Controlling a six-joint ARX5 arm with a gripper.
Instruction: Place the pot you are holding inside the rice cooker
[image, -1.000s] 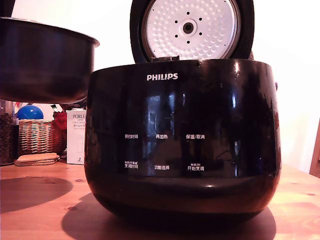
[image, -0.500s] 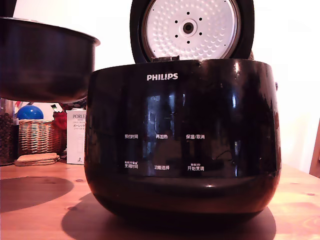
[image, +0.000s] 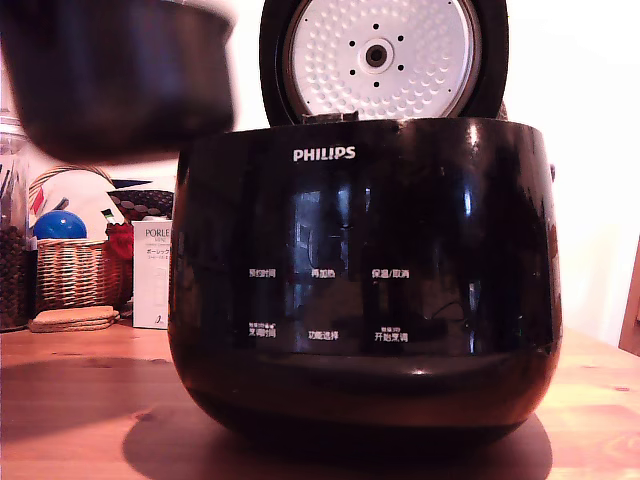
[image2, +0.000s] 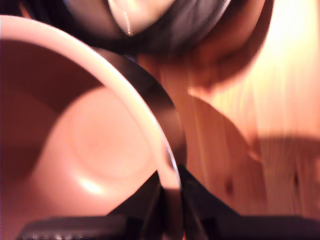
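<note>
**Pot lifted, not yet over the cooker**

I see the pot (image: 125, 80) now higher than a moment ago, blurred, at the exterior view's upper left, clearing the rice cooker (image: 365, 280) rim. My gripper (image2: 171, 210) pinches the pot's rim. Next comes travel over the opening.

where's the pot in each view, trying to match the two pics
Exterior view: the pot hangs blurred at upper left, beside the rice cooker and not inside it.
Wrist view: the pot fills the near side, its interior facing the camera, the gripper clamped on its rim.
Shared landmark: the wooden table; the dark blurred curve past the pot in the wrist view is probably the cooker.
</note>
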